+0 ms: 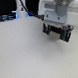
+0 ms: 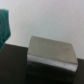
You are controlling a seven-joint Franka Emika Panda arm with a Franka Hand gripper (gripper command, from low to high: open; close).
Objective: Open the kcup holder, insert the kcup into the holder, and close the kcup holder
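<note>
Gripper [image 1: 56, 34] hung above the bare table [image 1: 28, 57]; finger spread and hold could not be told. A grey boxy block sat at the fingers; no step evidently done

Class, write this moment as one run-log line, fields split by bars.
arm: above table | gripper: jaw state unclear | kcup holder: not in view | kcup: not identifiable

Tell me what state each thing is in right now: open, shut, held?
Claw: low over the table, open or shut too blurred to tell.
Kcup holder: not in view, open or shut can't be told.
Green shape: too blurred to identify; state unclear.
</note>
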